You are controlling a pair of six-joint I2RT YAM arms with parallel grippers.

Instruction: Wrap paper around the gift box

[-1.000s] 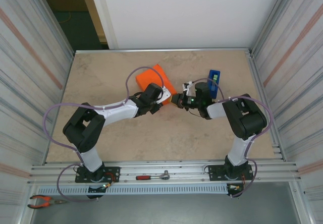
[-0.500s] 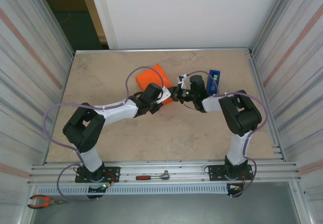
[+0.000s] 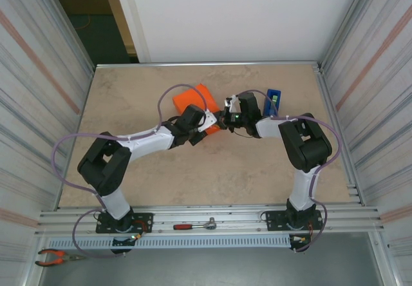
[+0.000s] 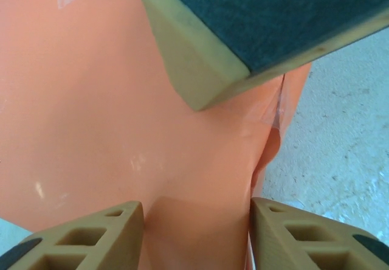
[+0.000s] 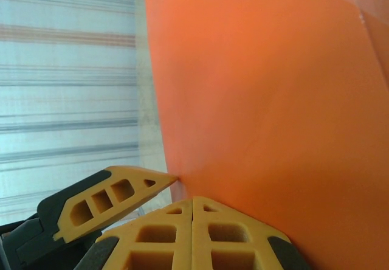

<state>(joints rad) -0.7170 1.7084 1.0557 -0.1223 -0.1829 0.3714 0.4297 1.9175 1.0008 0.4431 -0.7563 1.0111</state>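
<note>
One orange gift box (image 3: pixel 195 97) and one blue dispenser (image 3: pixel 273 103) upper centre overhead; wrist views add right gripper (image 5: pixel 192 200) pressed together, left gripper (image 4: pixel 196 204) astride box, grip unclear.

box (image 3: pixel 192 97) on the table's (image 3: pixel 129 112) back half; dispenser (image 3: pixel 273 103) to its right; left gripper (image 3: pixel 212 121) and right gripper (image 3: pixel 224 118) meet between them.

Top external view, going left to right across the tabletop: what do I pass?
Orange paper-wrapped gift box → right gripper → blue tape dispenser. The left gripper overlaps the box, so it is left out of the order.
</note>
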